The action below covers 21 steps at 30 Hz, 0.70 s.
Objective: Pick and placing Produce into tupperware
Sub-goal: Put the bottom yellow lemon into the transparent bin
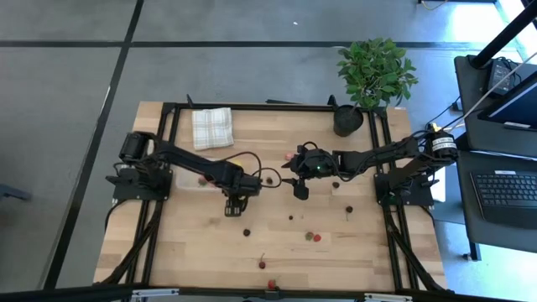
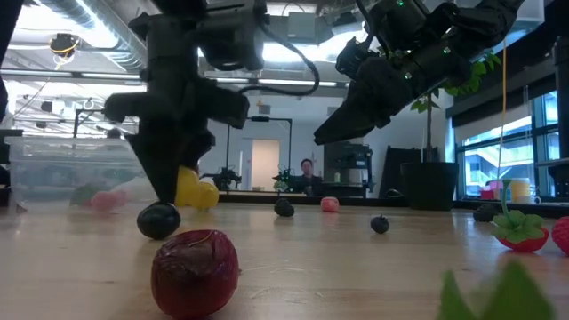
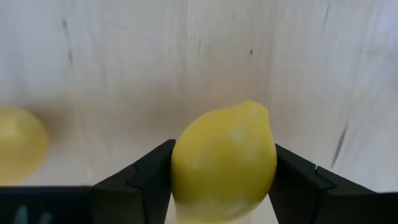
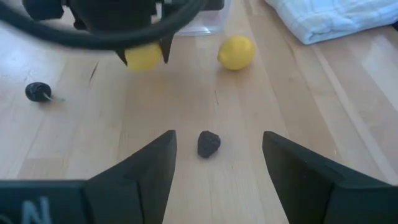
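Note:
My left gripper points down near the table's middle and is shut on a yellow lemon. A second lemon rests on the wood beside it. The clear tupperware stands just past them, toward the left arm's base, and holds a pink piece and a greenish one. My right gripper hovers open at the table's middle, slanting down. A small dark piece lies on the table beyond its fingers. A dark cherry and a red fruit lie nearer the front edge. My left gripper pinches the lemon by its two opposite sides between its two fingers. The fingers come from above and point down. The lemon's pointed end sticks out beyond them, and the fruit seems just clear of the table.
A folded checked cloth lies at the far left and a potted plant stands at the far right corner. Small fruit pieces are scattered over the near half. A strawberry lies at the right.

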Each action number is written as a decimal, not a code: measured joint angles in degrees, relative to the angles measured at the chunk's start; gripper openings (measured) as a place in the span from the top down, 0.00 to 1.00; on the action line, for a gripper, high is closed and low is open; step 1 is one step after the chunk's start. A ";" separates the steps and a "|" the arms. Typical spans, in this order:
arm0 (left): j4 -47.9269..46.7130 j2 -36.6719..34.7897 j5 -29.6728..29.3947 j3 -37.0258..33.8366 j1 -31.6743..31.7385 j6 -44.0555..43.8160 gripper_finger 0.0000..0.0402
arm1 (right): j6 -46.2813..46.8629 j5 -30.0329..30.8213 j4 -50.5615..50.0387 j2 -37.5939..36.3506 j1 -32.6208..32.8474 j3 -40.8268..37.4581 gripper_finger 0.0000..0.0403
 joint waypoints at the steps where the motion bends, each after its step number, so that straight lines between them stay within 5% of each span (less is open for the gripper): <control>1: -0.21 -0.51 0.29 0.00 0.36 0.63 0.48 | 0.00 -0.01 0.02 0.00 0.00 0.00 0.40; 21: -16.76 -21.02 0.95 0.20 8.54 -0.85 0.49 | 0.20 -0.01 1.47 0.00 -0.02 0.00 0.40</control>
